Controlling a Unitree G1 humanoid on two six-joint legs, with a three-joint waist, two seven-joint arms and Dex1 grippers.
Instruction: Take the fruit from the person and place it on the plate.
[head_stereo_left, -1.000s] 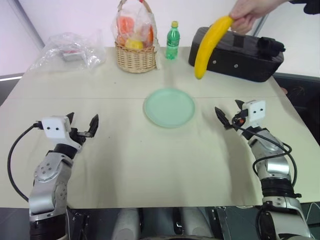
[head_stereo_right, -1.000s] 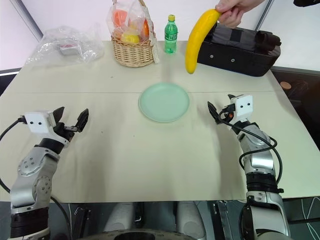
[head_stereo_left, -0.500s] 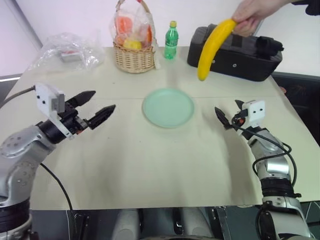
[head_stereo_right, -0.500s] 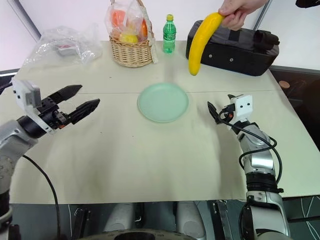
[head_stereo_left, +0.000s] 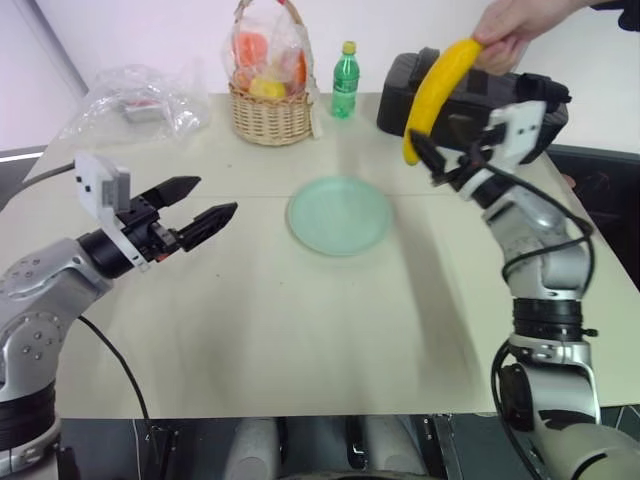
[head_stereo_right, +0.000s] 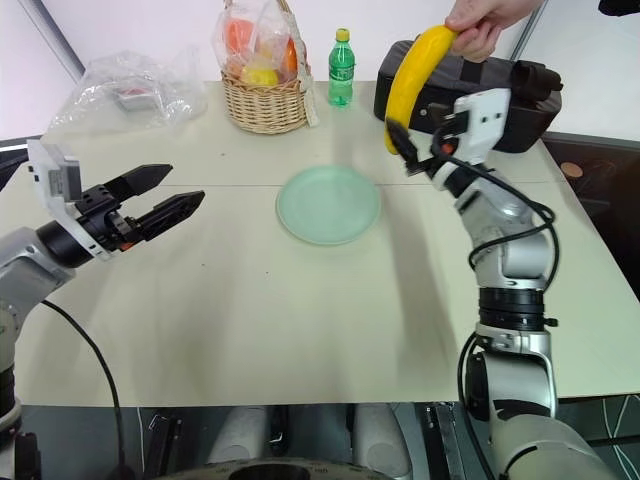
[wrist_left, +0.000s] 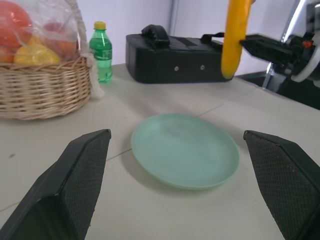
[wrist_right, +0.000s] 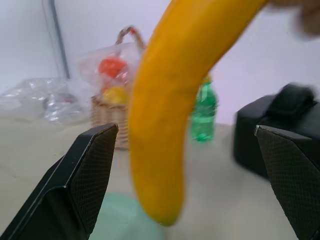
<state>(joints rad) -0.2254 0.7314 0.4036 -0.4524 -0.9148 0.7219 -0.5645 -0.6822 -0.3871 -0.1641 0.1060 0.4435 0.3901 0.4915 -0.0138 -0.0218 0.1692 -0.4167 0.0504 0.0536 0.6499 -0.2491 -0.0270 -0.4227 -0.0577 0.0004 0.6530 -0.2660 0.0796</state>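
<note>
Banana (head_stereo_left: 440, 90) hangs from the person's hand (head_stereo_left: 515, 25) at about two o'clock above the worktop (head_stereo_left: 250, 300), its lower tip dangling over the far right part, past the mint-green plate (head_stereo_left: 338, 214). The right end effector (head_stereo_left: 440, 160) is raised just beside that tip, its fingers spread wide on either side of the fruit in the wrist view, gripping nothing. The left end effector (head_stereo_left: 200, 205) hovers at nine o'clock from the plate, well apart from it, fingers likewise released and pointing toward the plate. At twelve o'clock stand a wicker basket (head_stereo_left: 270, 110) of wrapped fruit, a green bottle (head_stereo_left: 345, 82) and a black case (head_stereo_left: 475, 120).
</note>
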